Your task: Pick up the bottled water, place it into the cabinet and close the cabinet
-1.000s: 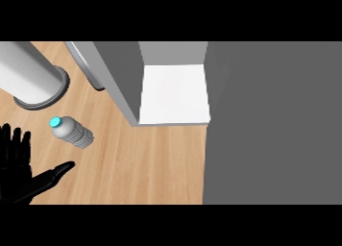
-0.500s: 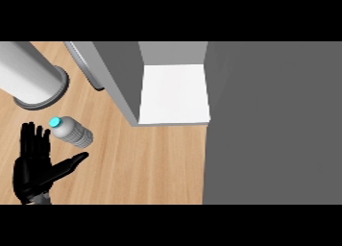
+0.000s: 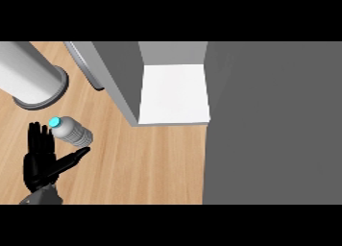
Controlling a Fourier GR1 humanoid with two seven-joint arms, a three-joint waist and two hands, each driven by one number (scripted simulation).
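At lower left, the robot hand (image 3: 42, 163) was spread open, fingers straight, thumb out, holding nothing. Just beyond it the bottle (image 3: 72, 133) stood on the bench (image 3: 145, 163), cap toward the upper left, beside the fingers. It looked light, smooth and liable to tip over; grasping mid-body seemed best. The cabinet (image 3: 172, 93) stood open, upper centre.

The left hand (image 3: 41, 161) shows at the lower left of the head view, just below and left of the bottled water (image 3: 72, 133), back toward the camera. Its fingers (image 3: 38, 137) are straight and point up beside the bottle's capped end, while the thumb (image 3: 73, 157) spreads out under the bottle. A short piece of grey forearm (image 3: 43, 197) shows behind the wrist.
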